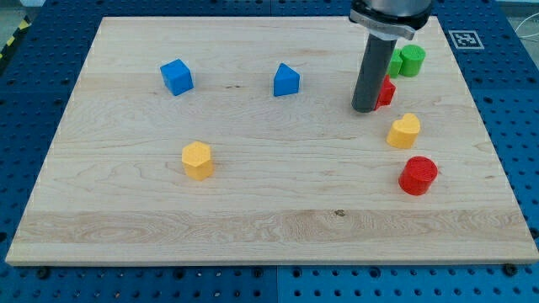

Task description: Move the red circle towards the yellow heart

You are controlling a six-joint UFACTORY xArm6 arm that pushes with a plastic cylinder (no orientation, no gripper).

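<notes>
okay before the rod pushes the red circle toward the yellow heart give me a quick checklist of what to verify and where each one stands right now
1. Red circle in view, unobstructed: ok.
2. Yellow heart in view, just above the circle toward the view's top: ok.
3. Gap between circle and heart free of other blocks: ok.
4. My tip on the circle's far side from the heart, ready to push: not ok; it sits up and to the view's left of both.
5. Tip clear of the small red block beside it: cannot tell, they look very close.
6. Green blocks out of the push line: ok.
</notes>
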